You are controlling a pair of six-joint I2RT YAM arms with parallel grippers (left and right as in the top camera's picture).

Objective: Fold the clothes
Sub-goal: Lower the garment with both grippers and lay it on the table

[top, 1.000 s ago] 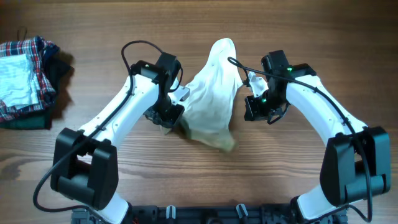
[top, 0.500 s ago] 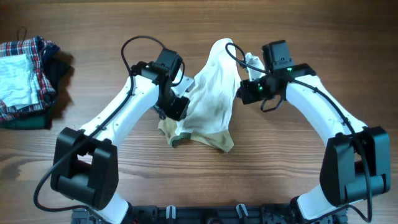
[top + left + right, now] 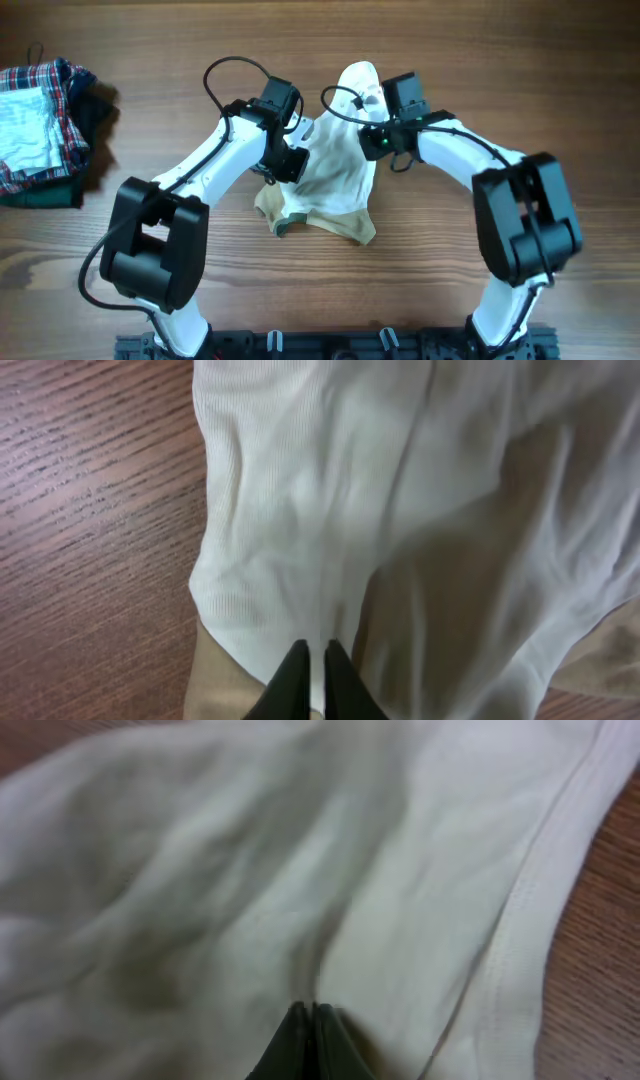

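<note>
Garment [image 3: 335,170] lies crumpled on the wood table [image 3: 500,60], between the two arms. It is mostly white/cream, with a tan part and an olive edge at its near end by the robot base. Its far end bunches into a narrow white peak.

Left gripper [image 3: 290,150] sits on the garment's left edge. In the left wrist view its tips [image 3: 310,682] are clenched, only a thin slit between them, right down on the ribbed white cloth [image 3: 330,510] where it meets the tan part. Can't tell if any fabric is caught.

Right gripper [image 3: 372,140] sits on the garment's right side, near the peak. In the right wrist view the picture is blurry. The tips [image 3: 312,1030] are clamped together, pointing at the cream cloth [image 3: 200,890], with a stitched hem running just right of them. Can't tell if it pinches fabric either.

Stack [image 3: 40,130] of other clothes is well left of the garment, at the table's edge: red-blue plaid, white cloth on top, dark green underneath.
</note>
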